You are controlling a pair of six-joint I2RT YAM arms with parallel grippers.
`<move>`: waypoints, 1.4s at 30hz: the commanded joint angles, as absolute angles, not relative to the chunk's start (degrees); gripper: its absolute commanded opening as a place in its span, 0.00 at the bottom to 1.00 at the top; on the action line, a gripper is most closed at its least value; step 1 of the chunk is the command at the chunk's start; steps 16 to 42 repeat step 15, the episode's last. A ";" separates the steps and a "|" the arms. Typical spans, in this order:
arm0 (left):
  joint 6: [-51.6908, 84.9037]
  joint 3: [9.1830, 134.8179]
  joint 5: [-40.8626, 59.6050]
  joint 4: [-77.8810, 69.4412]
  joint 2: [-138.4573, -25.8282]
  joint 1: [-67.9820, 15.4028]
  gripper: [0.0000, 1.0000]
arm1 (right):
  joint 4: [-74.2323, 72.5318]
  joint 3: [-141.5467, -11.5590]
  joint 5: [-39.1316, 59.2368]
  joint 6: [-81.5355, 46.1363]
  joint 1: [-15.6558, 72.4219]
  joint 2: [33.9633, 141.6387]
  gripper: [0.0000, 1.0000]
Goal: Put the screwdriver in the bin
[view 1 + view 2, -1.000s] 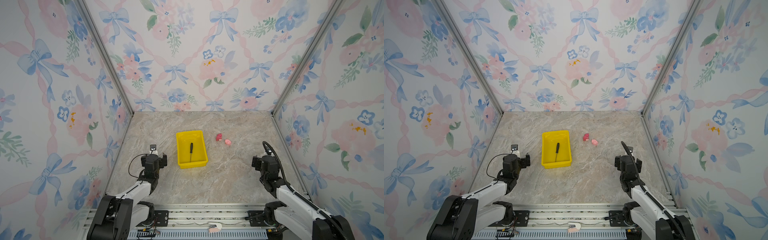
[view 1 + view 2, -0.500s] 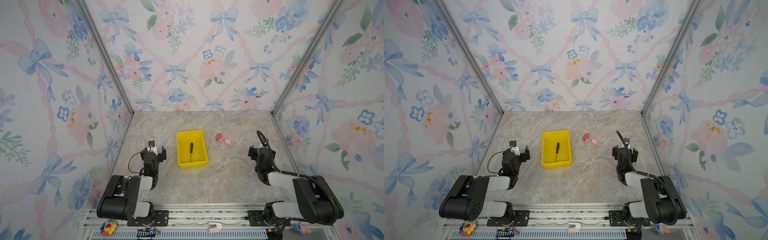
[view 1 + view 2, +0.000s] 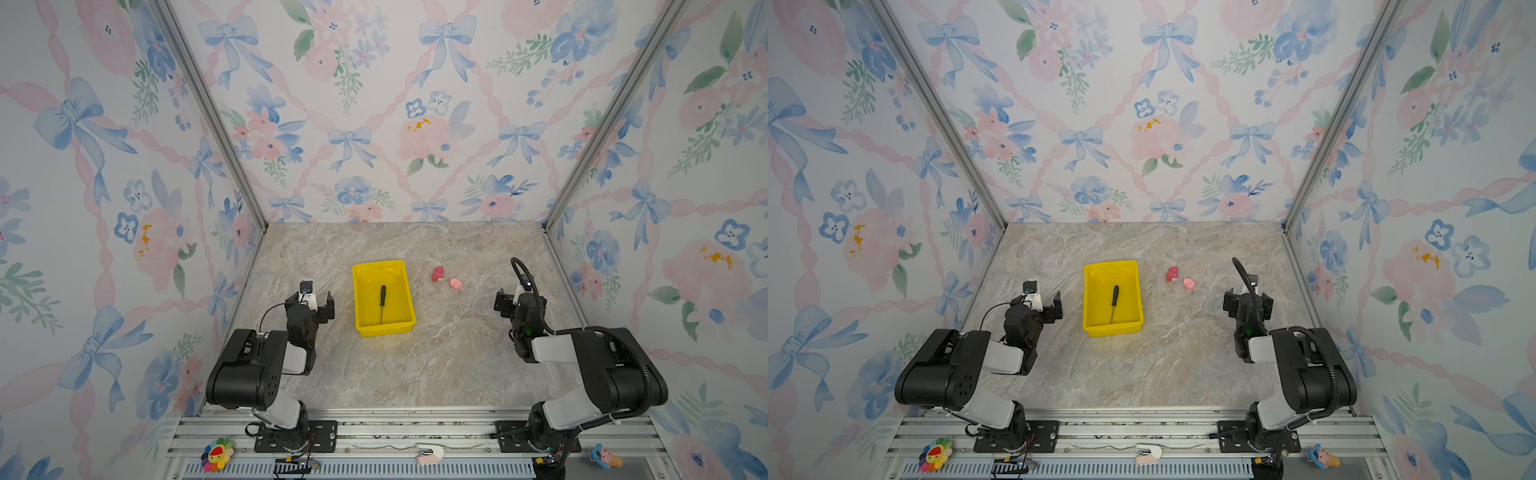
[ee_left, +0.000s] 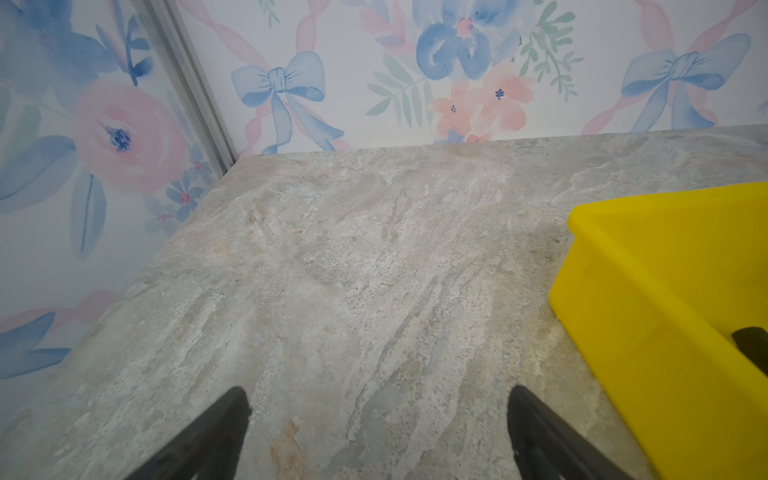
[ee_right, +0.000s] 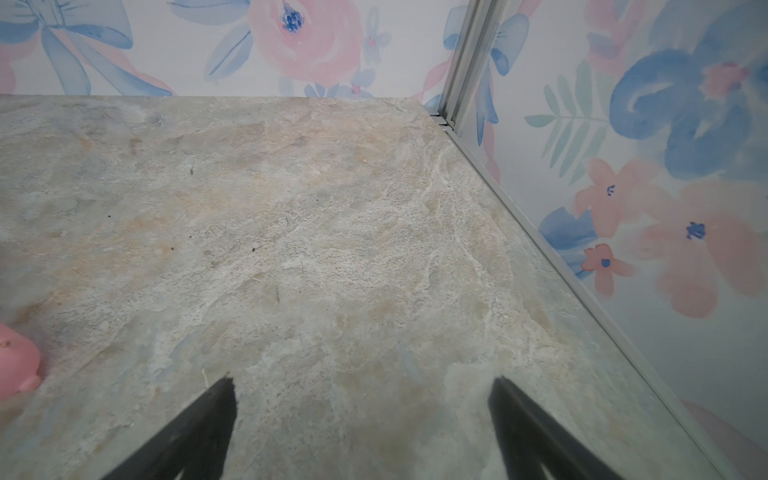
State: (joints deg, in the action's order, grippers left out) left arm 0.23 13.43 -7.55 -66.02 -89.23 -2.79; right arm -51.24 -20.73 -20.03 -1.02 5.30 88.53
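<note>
Since the screwdriver lies in the bin, task looks complete; left tool and right tool released.

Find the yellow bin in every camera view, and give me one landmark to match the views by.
Top view: the bin sits near the middle of the table.
Top view: the bin, same spot.
Left wrist view: one corner and side wall, cut off at the frame edge.
Right wrist view: not in it.
Landmark: the screwdriver lying inside it in both top views; the left wrist view's dark tip is probably it.
</note>
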 commanded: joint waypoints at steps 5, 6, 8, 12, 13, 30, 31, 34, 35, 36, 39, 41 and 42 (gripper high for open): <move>1.15 14.10 -6.46 -68.33 -89.55 -2.46 0.98 | -54.05 -21.45 -18.48 -1.54 5.09 88.81 0.97; 1.13 14.04 -6.50 -68.34 -89.47 -2.44 0.97 | -54.05 -21.45 -18.45 -1.49 5.10 88.86 0.97; 1.06 14.11 -6.50 -68.35 -89.47 -2.40 0.98 | -54.05 -21.40 -18.42 -1.49 5.03 88.86 0.97; 1.19 14.33 -6.11 -68.28 -89.74 -2.31 0.98 | -54.05 -21.43 -18.46 -1.45 5.07 88.86 0.97; 1.15 14.33 -6.11 -68.29 -89.74 -2.29 0.98 | -54.05 -21.44 -18.46 -1.49 5.03 88.86 0.97; 1.18 14.06 -6.22 -68.35 -89.43 -2.37 0.97 | -54.05 -21.45 -18.46 -1.47 5.03 88.81 0.97; 1.18 14.06 -6.22 -68.35 -89.43 -2.37 0.97 | -54.05 -21.45 -18.46 -1.47 5.03 88.81 0.97; 1.18 14.06 -6.22 -68.35 -89.43 -2.37 0.97 | -54.05 -21.45 -18.46 -1.47 5.03 88.81 0.97; 1.18 14.06 -6.22 -68.35 -89.43 -2.37 0.97 | -54.05 -21.45 -18.46 -1.47 5.03 88.81 0.97; 1.18 14.06 -6.22 -68.35 -89.43 -2.37 0.97 | -54.05 -21.45 -18.46 -1.47 5.03 88.81 0.97; 1.18 14.06 -6.22 -68.35 -89.43 -2.37 0.97 | -54.05 -21.45 -18.46 -1.47 5.03 88.81 0.97; 1.18 14.06 -6.22 -68.35 -89.43 -2.37 0.97 | -54.05 -21.45 -18.46 -1.47 5.03 88.81 0.97; 1.18 14.06 -6.22 -68.35 -89.43 -2.37 0.97 | -54.05 -21.45 -18.46 -1.47 5.03 88.81 0.97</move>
